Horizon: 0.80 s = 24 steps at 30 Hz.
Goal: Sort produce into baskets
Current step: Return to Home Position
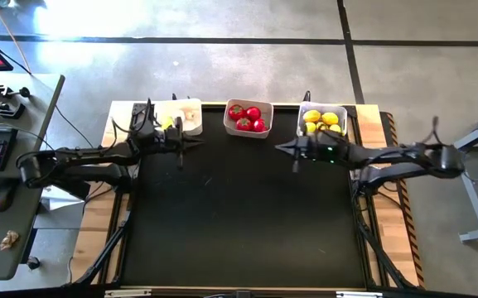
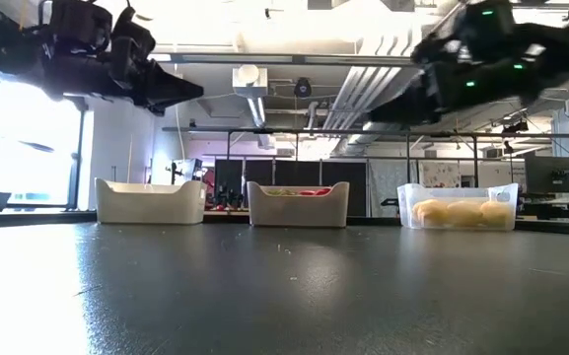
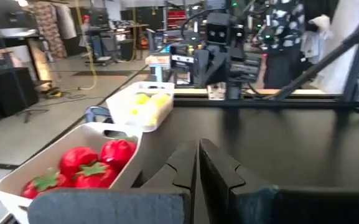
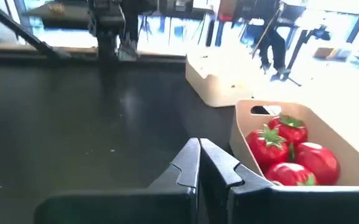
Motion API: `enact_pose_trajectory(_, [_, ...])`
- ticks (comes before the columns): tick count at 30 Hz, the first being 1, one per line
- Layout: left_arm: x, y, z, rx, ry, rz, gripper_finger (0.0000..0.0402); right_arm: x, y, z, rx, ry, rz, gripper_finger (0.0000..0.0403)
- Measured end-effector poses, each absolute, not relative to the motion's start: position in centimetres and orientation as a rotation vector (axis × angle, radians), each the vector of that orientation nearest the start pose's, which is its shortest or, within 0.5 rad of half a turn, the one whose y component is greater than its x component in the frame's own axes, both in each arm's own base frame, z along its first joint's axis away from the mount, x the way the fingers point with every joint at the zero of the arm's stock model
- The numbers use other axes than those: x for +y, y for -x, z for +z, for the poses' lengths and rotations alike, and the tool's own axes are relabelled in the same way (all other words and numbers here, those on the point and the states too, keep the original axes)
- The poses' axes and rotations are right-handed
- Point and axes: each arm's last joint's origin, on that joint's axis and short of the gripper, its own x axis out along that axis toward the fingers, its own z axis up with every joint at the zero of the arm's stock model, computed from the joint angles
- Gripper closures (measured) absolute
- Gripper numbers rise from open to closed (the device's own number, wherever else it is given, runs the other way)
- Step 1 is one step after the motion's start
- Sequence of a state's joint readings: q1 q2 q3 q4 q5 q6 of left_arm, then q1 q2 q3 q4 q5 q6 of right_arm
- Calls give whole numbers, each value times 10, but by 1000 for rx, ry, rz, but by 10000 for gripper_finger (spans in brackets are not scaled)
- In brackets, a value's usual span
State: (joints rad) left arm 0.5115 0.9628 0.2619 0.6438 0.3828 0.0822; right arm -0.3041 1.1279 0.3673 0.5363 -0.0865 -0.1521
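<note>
**Dark fingers pressed together, every piece in a bin**

Closest to each wrist camera is that arm's own gripper. The left gripper [image 3: 198,152] and the right gripper [image 4: 199,149] each show two dark fingers [image 3: 221,175] pressed flat together with nothing between them. From above, the arms reach in from opposite sides. Their tips point at each other across the black mat [image 1: 239,215] and are well apart. The low view shows both grippers hanging high above the bins.

The produce is all contained:
- Pale garlic [image 1: 190,115] lies in the white bin [image 1: 190,103].
- Tomatoes [image 1: 247,117] lie in the greyish bin [image 1: 248,135].
- Lemons [image 1: 321,117] lie in the clear bin [image 1: 322,106].

The three bins stand in a row along one edge of the mat, and no piece shows on the mat itself.

The left gripper is nearest the white bin, and seen from overhead its body overlaps that bin's mat-side corner. The right gripper sits the same way against the clear bin. The greyish bin lies between the two sets of tips, set back in the row.

The sorting looks finished, so the step in hand is likely a retreat to rest. Each arm would draw back roughly along the row's long axis. The only likely risk is clipping the nearest rim, and at this height that seems slight.
</note>
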Motion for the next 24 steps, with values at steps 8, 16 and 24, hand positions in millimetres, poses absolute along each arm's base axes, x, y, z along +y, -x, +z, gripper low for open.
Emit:
enact_pose_trajectory(8, [76,-175,203,46,-68,84,401,-50,-159,185,120,112,-271,403])
enact_pose_trajectory(16, [66,-160,187,-61,-8,79,401,-41,-128,168,27,107,-307,403])
enact_pose_trajectory(24, [57,-137,170,-94,20,184,401,-37,-115,168,21,86,-311,403])
